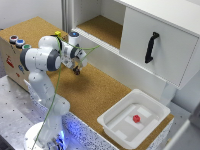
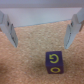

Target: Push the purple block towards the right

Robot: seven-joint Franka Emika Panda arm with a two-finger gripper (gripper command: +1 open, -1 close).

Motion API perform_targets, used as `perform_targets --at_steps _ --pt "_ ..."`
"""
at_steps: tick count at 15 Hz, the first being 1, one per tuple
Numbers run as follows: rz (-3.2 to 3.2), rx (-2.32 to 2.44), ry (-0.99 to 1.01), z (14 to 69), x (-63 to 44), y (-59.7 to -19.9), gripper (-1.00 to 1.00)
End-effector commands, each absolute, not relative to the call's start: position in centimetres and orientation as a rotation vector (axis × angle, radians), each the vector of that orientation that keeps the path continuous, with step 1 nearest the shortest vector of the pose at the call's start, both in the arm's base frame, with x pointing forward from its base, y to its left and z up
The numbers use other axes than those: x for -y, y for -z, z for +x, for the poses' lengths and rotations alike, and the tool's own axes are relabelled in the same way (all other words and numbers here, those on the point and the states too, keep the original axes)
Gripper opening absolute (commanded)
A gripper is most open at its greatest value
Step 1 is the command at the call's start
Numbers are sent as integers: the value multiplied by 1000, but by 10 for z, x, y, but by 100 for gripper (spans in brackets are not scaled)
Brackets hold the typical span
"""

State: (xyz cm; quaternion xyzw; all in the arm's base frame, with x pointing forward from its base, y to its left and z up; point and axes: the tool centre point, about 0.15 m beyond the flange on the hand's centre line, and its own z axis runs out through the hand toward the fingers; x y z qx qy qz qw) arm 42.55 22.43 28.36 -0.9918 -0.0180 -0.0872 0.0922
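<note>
The purple block (image 2: 53,61) is a small cube with a yellow letter G on top. It lies on the cork table surface in the wrist view. My gripper (image 2: 40,44) is open, and its two grey fingers (image 2: 10,30) stand wide apart over the cork. The block lies apart from both fingers and closer to one of them than the other. In the exterior view the gripper (image 1: 76,70) hovers low over the cork table (image 1: 90,90), in front of the cabinet. I can make out the block in that view as a small dark shape just under the gripper.
A white tray (image 1: 112,122) with a small red object (image 1: 136,118) sits at the exterior view's lower right. A white cabinet with a black handle (image 1: 151,47) stands behind. A box with coloured buttons (image 1: 17,41) and a yellow item (image 1: 58,34) are at the left.
</note>
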Motion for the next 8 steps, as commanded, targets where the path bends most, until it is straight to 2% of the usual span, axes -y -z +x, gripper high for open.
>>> perform_targets --at_steps 1,4,5,8 --pt "-2775 339 58 413 -240 -290 100" --pt "-2794 336 56 414 -245 -272 100" --pt "-2785 324 68 416 -244 -271 -100" --pt "-2770 411 90 414 -254 -268 -100"
